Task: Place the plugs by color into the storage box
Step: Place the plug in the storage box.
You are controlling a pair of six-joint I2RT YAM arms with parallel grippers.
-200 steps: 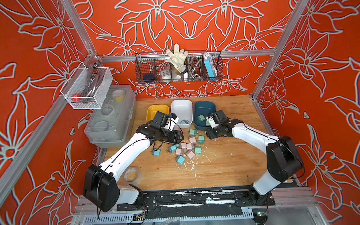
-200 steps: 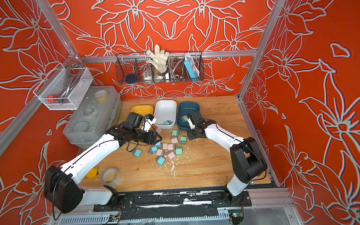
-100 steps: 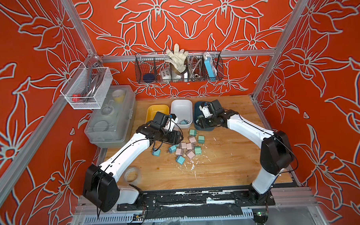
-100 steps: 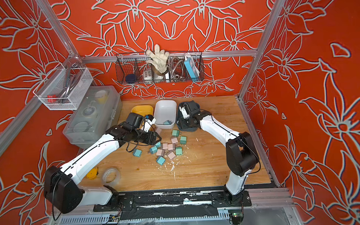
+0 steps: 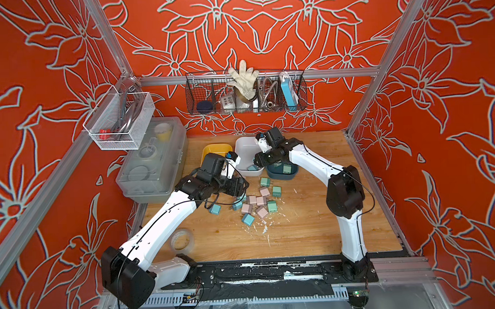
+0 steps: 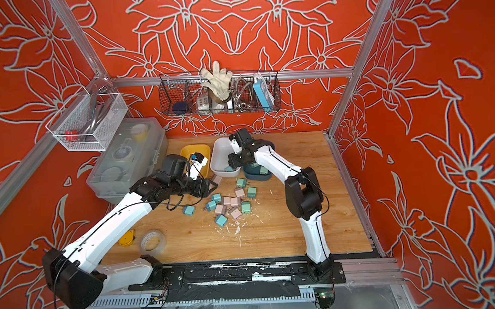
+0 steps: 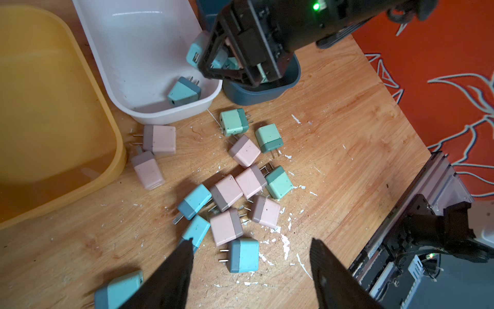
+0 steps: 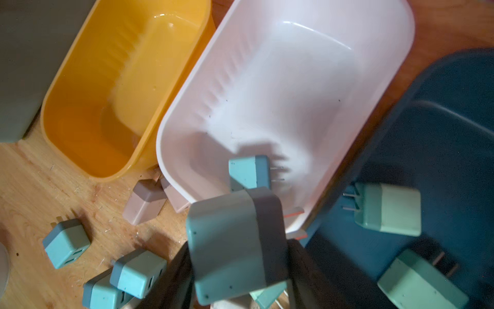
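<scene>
A light blue plug (image 8: 235, 246) is clamped between the fingers of the right gripper (image 5: 258, 162), prongs sideways, above the near end of the white bin (image 8: 294, 80). A second blue plug (image 8: 250, 171) lies inside that bin. Just beside it, the dark blue bin (image 8: 441, 133) holds two mint plugs (image 8: 387, 211). The loose plugs (image 7: 226, 192), pink, blue and mint, lie bunched on the wooden table (image 7: 347, 133) in front of the bins. The left gripper (image 7: 251, 243) hangs over them, fingers spread wide and holding nothing. The yellow bin (image 7: 53, 107) sits against the white one.
</scene>
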